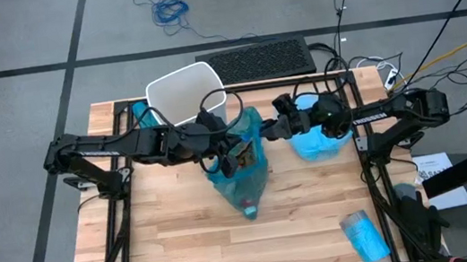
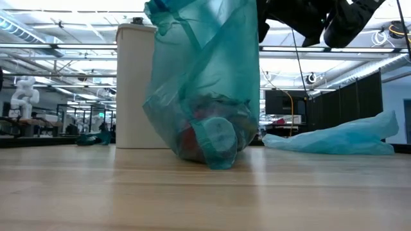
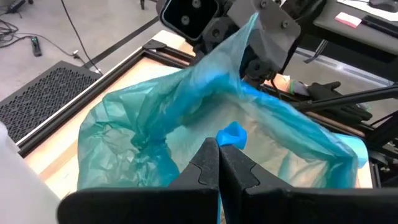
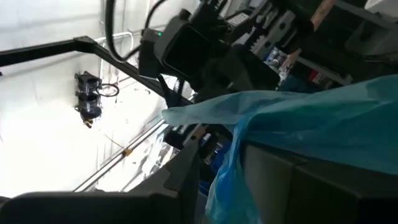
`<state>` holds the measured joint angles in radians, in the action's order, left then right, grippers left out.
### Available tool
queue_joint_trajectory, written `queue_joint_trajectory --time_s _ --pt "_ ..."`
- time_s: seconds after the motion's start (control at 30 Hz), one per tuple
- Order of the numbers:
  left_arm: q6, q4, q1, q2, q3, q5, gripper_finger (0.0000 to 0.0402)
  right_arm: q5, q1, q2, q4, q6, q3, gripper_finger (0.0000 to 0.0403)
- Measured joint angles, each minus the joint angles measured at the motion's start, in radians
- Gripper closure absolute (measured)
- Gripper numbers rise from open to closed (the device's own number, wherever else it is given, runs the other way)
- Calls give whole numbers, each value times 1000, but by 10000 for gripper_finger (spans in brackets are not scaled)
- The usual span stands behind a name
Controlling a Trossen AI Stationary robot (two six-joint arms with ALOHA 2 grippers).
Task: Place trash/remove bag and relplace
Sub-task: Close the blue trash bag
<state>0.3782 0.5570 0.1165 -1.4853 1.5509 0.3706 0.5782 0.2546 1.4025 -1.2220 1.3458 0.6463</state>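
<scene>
1 filled teal bag [image 1: 241, 171], 1 white bin [image 1: 185, 95], 2 loose blue bags [image 1: 316, 143]

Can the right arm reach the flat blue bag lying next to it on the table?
Probably yes. The loose, flat, light blue plastic bag lies just under the right gripper, with nothing between them, though the jaws are busy at the filled teal trash bag.

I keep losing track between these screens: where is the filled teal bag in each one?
High view: teal bag at table centre, between both arms.
Low view: hanging at centre, bottom resting on the table.
Left wrist view: fills the middle.
Right wrist view: across the right side.
Shared landmark: white bin.
</scene>
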Motion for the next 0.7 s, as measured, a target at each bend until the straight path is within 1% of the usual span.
queue_joint_trajectory --time_s 0.17,0.43,0.47,0.5,0.57,0.6,0.63,0.67,0.7 --pt "0 -1 0 0 0 0 402 0 -1 0 55 -23 11 320" --pt "-1 2 1 0 0 0 402 1 -1 0 37 -40 18 394" --pt "-2 5 1 0 0 0 402 1 -1 1 6 -41 18 398" --pt "-2 7 1 0 0 0 402 2 -1 3 -62 -37 18 400" --pt "-5 7 1 0 0 0 402 23 -1 16 -307 -4 18 402" --pt "-16 6 1 0 0 0 402 31 6 13 -338 38 21 402" --pt "-20 5 0 0 0 2 402 33 17 0 -317 75 21 402" --pt "-23 4 -2 0 0 4 402 31 27 -24 -207 82 19 403" --pt "-26 4 -5 0 0 4 402 17 27 -41 -85 45 17 403"
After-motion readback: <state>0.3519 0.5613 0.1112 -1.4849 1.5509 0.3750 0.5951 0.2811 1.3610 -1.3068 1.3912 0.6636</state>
